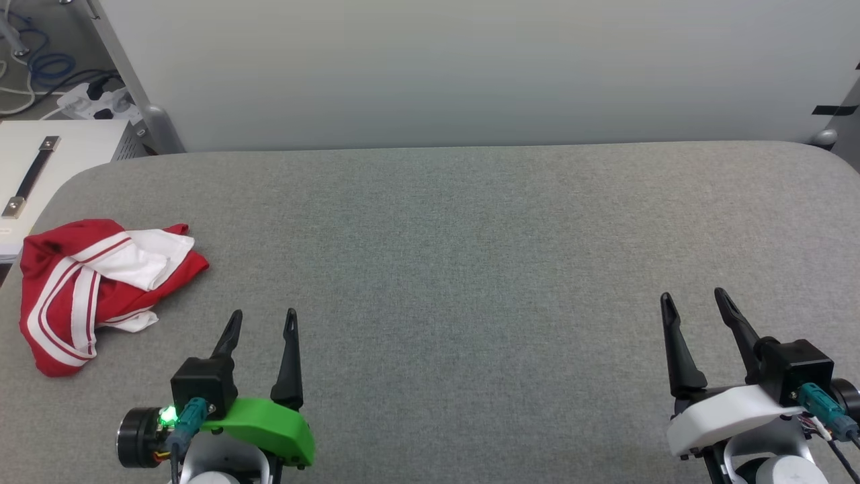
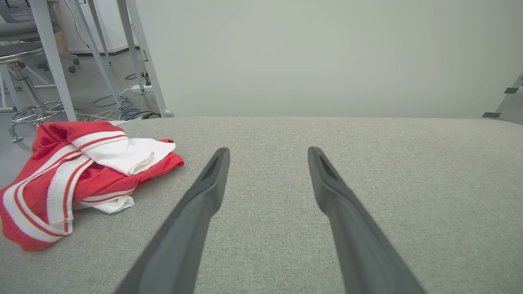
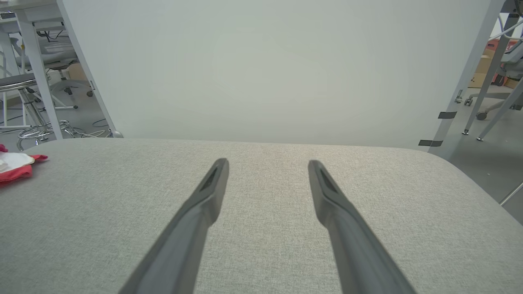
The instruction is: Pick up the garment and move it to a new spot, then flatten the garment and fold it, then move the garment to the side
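Bright, even indoor light; crisp head view, wide-angle wrist views.
Diffuse light from overhead leaves no glare on the grey desk [image 1: 470,269]. The crumpled red garment [image 1: 101,289], at 9 o'clock in the head view, casts only a thin, soft shadow. A green lamp [image 1: 166,415] glows at 7 o'clock. In the wrist views the left pincer [image 2: 267,152] and right pincer [image 3: 267,163] blur toward 6 o'clock, while the desk's weave stays sharp. Metal frame legs [image 3: 474,69] lean at the edges.

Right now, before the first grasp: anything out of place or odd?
Only the red short-sleeved jersey with white sleeves: it lies crumpled in a heap near the left edge of the grey fabric-covered table, striped trim twisted. The left gripper and right gripper are open and empty. Nothing looks spilled or damaged.
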